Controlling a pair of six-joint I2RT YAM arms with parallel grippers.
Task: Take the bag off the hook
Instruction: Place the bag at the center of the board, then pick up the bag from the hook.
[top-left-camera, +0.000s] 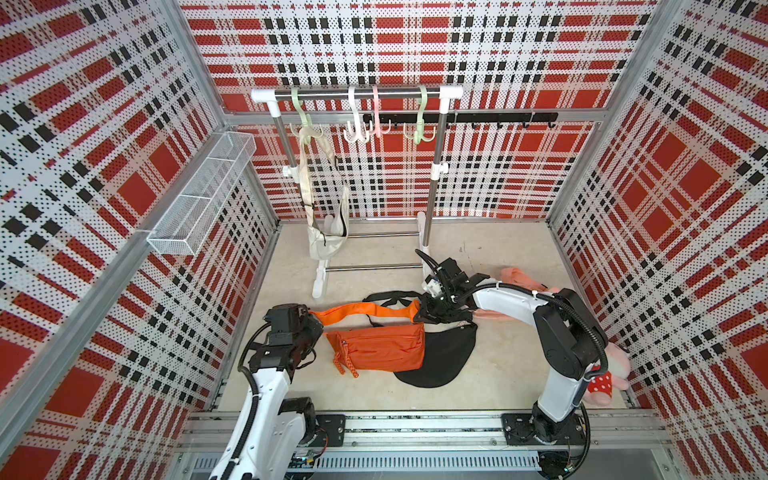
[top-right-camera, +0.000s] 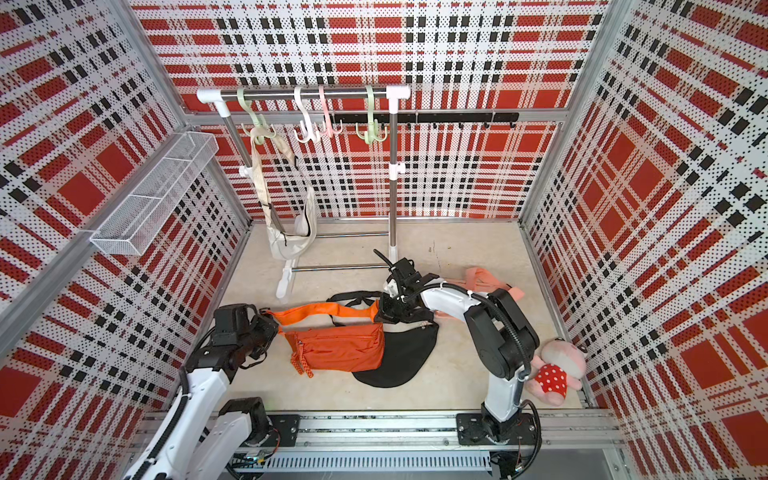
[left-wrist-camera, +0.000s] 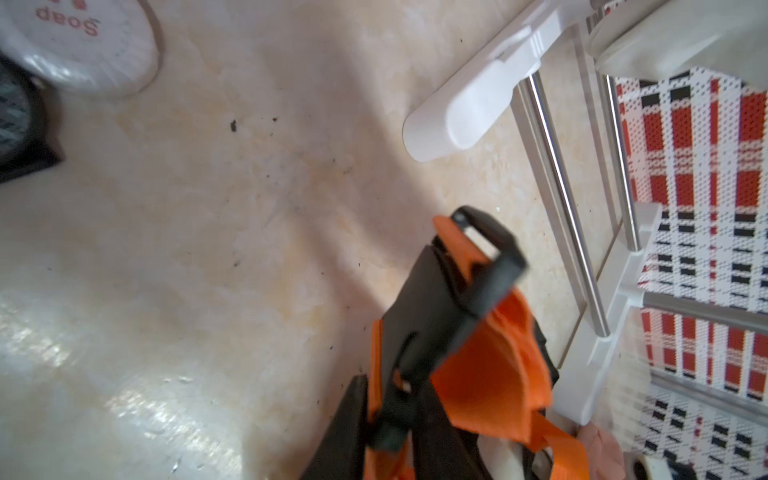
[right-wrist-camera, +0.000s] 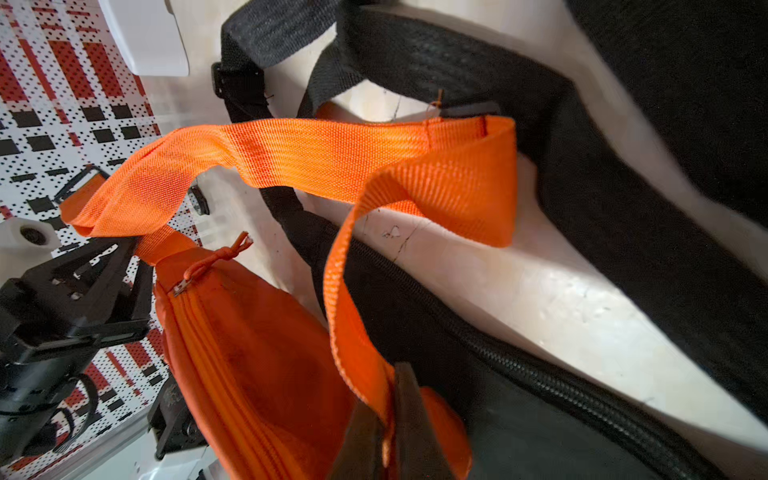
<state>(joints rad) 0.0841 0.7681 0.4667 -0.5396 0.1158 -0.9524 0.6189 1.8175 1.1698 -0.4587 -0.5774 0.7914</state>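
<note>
Both jaws at orange strap (top-left-camera: 357, 309)

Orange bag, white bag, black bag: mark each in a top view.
orange bag (top-left-camera: 378, 347), in a top view, centre of the pouch.
white bag (top-left-camera: 325, 245), in a top view, pouch hanging under the rack.
black bag (top-left-camera: 446, 353), in a top view, uncovered part of the pouch.

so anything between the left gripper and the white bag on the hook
Only the rack's low foot lies between the left gripper and the white bag. The orange strap sits in its jaws though; the right gripper pinches it.
</note>
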